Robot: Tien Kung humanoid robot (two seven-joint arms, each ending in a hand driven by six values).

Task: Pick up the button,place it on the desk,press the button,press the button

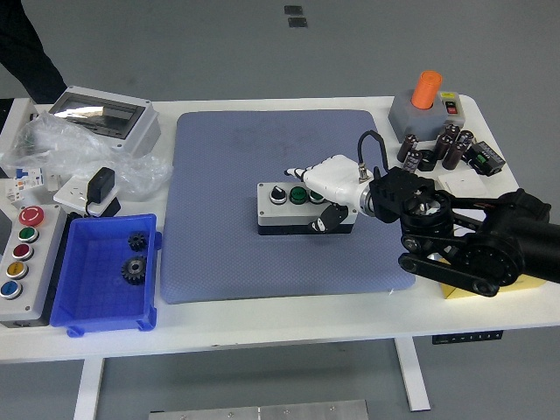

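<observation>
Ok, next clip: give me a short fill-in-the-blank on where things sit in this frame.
1. The right hand grips the grey button box, which rests on the ____ mat.
2. The blue bin holds two black ____.
3. The panel with five buttons in a row has its ____ button farthest from the table's near edge.

Missing words: blue; gears; red

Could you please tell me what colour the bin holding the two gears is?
The bin is blue, clearest in the head view at the table's left.
</observation>
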